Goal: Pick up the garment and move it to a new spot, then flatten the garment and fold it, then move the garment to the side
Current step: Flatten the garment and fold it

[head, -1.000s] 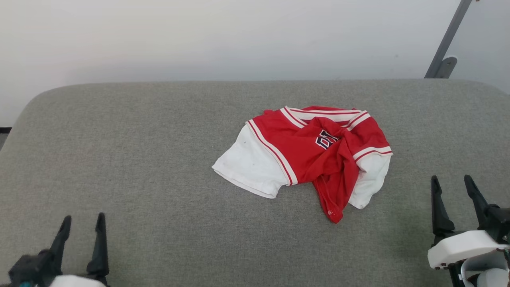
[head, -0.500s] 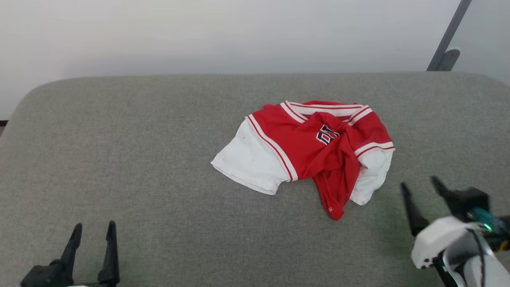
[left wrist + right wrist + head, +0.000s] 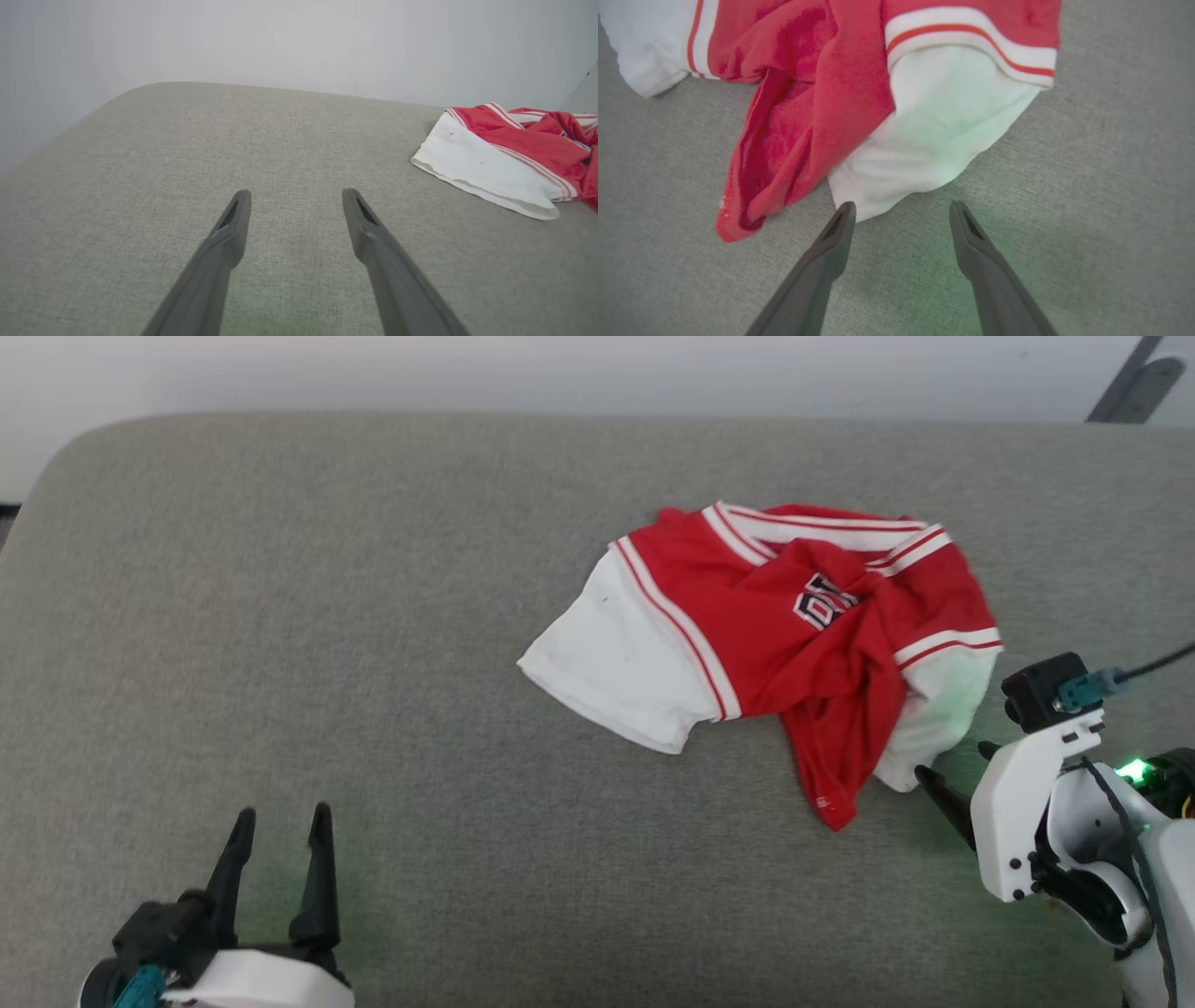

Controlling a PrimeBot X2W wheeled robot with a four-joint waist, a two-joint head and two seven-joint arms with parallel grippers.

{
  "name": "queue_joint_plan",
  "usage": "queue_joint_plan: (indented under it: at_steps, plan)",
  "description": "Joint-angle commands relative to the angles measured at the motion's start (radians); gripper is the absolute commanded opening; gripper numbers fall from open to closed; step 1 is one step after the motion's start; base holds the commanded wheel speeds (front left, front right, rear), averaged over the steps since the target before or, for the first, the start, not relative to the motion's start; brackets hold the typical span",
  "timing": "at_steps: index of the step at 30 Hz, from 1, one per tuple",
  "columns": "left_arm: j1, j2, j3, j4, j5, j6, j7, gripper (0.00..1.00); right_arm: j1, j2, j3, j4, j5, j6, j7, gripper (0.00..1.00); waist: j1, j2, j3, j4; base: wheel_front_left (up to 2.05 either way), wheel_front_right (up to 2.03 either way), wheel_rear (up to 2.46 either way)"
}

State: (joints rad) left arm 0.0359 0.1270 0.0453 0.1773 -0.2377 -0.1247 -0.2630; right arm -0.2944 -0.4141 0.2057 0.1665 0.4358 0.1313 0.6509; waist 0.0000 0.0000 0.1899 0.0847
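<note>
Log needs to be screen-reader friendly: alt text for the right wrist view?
The right gripper, open and empty, points at the crumpled red garment on a grey fabric surface, fingertips at the near edge of its white sleeve. A red fold trails toward the lower left; a red-white striped band runs above the sleeve.

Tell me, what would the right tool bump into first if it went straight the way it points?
Probably the white sleeve of the shirt, which lies just ahead of the right tool and its open tips. How high the tool sits above the cushion is unclear.
</note>
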Motion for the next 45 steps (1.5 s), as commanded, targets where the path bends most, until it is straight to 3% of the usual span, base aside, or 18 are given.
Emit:
queue_joint_plan:
  at_steps: [1, 10, 11, 12, 14, 19, 28, 34, 44, 45]
  plan:
    - [-0.029, -0.006, -0.003, 0.001, 0.002, -0.005, -0.002, 1.0, -0.017, 0.0, 0.001, -0.009, 0.004, -0.001, 0.048, 1.0, 0.0, 0.0, 0.039, 0.03, 0.0, 0.0, 0.0]
    - [-0.078, -0.005, -0.023, 0.01, -0.027, -0.006, -0.002, 1.0, -0.032, 0.019, -0.008, 0.023, -0.032, -0.001, 0.151, 1.0, 0.0, 0.0, 0.093, 0.072, 0.0, 0.0, 0.0]
    - [-0.076, -0.004, -0.022, 0.01, -0.029, -0.006, -0.002, 1.0, -0.031, 0.023, -0.016, 0.03, -0.037, -0.001, 0.154, 0.75, 0.0, 0.0, 0.095, 0.073, 0.0, 0.0, 0.0]
    - [-0.076, -0.004, -0.022, 0.01, -0.031, -0.006, -0.002, 1.0, -0.03, 0.027, -0.018, 0.034, -0.042, -0.002, 0.156, 0.31, 0.0, 0.0, 0.097, 0.074, 0.0, 0.0, 0.0]
    - [-0.075, -0.002, -0.016, 0.009, -0.033, -0.006, -0.002, 1.0, -0.027, 0.036, -0.035, 0.047, -0.053, -0.002, 0.163, 0.0, 0.0, 0.0, 0.099, 0.069, 0.0, 0.0, 0.0]
    - [-0.079, -0.001, -0.021, 0.007, -0.038, -0.006, -0.002, 1.0, -0.03, 0.03, -0.093, 0.048, -0.082, -0.003, 0.15, 0.0, 0.0, 0.0, 0.099, 0.049, 0.0, 0.0, 0.0]
    - [-0.104, 0.014, -0.031, -0.013, -0.044, -0.006, -0.002, 1.0, -0.045, -0.083, -0.286, 0.021, -0.167, -0.002, 0.119, 0.0, 0.0, 0.0, 0.128, 0.009, 0.0, 0.0, 0.0]
    - [-0.135, 0.042, -0.074, -0.012, -0.051, -0.006, -0.002, 1.0, -0.136, -0.065, -0.369, 0.124, -0.242, -0.002, 0.061, 0.0, 0.0, 0.0, 0.168, 0.001, 0.0, 0.0, 0.0]
    - [-0.191, 0.101, -0.108, -0.014, -0.061, -0.006, -0.002, 1.0, -0.291, 0.012, -0.459, 0.386, -0.413, -0.002, -0.132, 0.0, 0.0, 0.0, 0.21, 0.001, 0.0, 0.0, 0.0]
    - [-0.196, 0.108, -0.105, -0.015, -0.062, -0.006, -0.002, 1.0, -0.301, 0.019, -0.449, 0.401, -0.423, -0.001, -0.157, 0.08, 0.0, 0.0, 0.209, -0.007, 0.0, 0.0, 0.0]
